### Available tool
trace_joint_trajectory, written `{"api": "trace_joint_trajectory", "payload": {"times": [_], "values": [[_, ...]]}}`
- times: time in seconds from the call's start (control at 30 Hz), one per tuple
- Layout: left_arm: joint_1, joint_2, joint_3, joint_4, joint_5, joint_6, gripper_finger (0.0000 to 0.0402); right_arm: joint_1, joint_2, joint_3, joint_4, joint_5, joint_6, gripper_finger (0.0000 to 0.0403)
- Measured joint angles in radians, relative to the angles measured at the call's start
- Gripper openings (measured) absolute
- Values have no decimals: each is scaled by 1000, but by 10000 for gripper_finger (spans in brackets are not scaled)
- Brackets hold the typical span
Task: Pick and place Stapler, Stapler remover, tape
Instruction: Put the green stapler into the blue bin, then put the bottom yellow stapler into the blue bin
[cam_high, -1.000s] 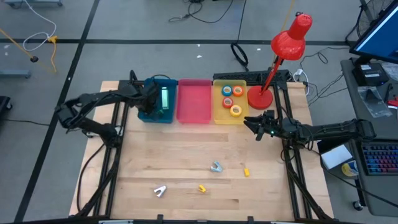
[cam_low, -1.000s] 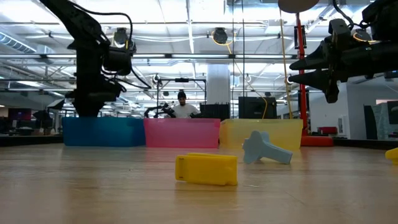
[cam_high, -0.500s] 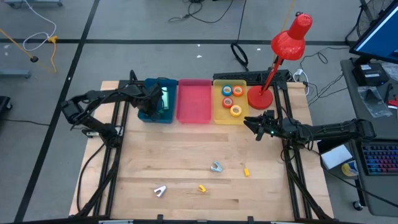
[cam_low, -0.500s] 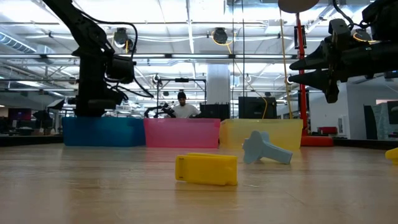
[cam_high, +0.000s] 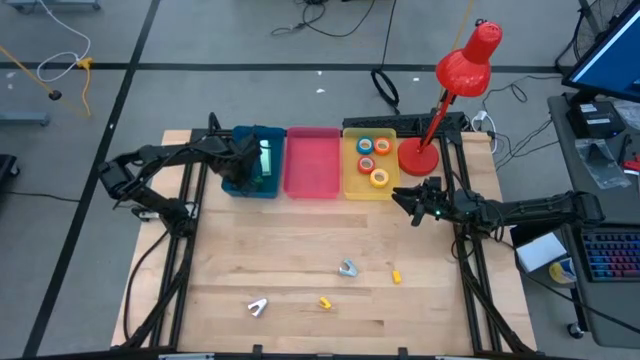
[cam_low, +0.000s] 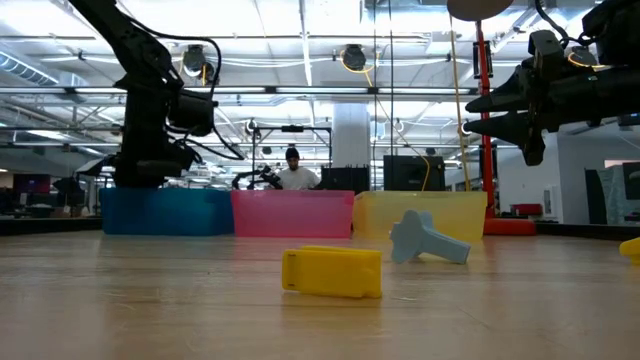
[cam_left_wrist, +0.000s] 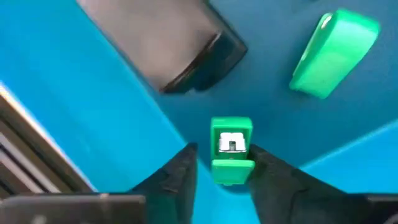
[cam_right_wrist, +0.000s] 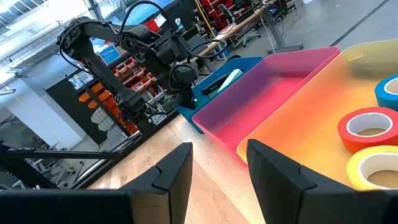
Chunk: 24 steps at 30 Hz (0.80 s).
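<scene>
My left gripper (cam_high: 240, 165) reaches down into the blue bin (cam_high: 252, 187) and is opening around a small green stapler (cam_left_wrist: 231, 152). A second green stapler (cam_left_wrist: 333, 53) and a dark grey stapler (cam_left_wrist: 180, 50) lie on the bin floor. My right gripper (cam_high: 403, 197) hovers open above the table, just off the near right corner of the yellow bin (cam_high: 352, 190); its fingers (cam_right_wrist: 180, 168) are empty. Tape rolls (cam_high: 379, 178) lie in the yellow bin. A blue-grey staple remover (cam_high: 347, 268) and a pale one (cam_high: 258, 306) rest on the table. My left gripper has the small green stapler loose between its two opening fingers (cam_left_wrist: 183, 171), which come from above, pointing down into the blue bin. The stapler lies along the fingers, and its end (cam_left_wrist: 232, 143) with the metal part faces the camera. Whether its lower end touches the bin floor I cannot tell.
The pink bin (cam_high: 312, 165) sits between the blue and yellow ones at the table's far edge. A red desk lamp (cam_high: 418, 155) stands right of the yellow bin. Two small yellow pieces (cam_high: 325, 302) (cam_high: 396, 276) lie on the near half of the table.
My left gripper has sunk a little deeper into the blue bin, with its arm shifting slightly toward the table's right. The right arm has kept still.
</scene>
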Motion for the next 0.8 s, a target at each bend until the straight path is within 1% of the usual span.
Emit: {"api": "trace_joint_trajectory", "payload": {"times": [0.17, 0.3, 0.4, 0.6, 0.7, 0.8], "values": [[0, 0, 8, -66, 19, -10, 190, 0, 0, 0, 0, 0, 0, 144], [0, -10, 41, -109, 16, -49, 215, 0, 0, 0, 0, 0, 0, 144], [0, -42, 81, -116, 14, -55, 222, 0, 0, 0, 0, 0, 0, 144], [-7, -126, 187, -144, 25, -100, 223, 0, 0, 0, 1, -2, 34, 144], [-39, -171, 243, -140, 57, -153, 223, 0, 0, 0, 6, -2, 35, 144], [-97, -214, 291, -135, 93, -204, 223, 0, 0, 0, 9, -2, 35, 144]]}}
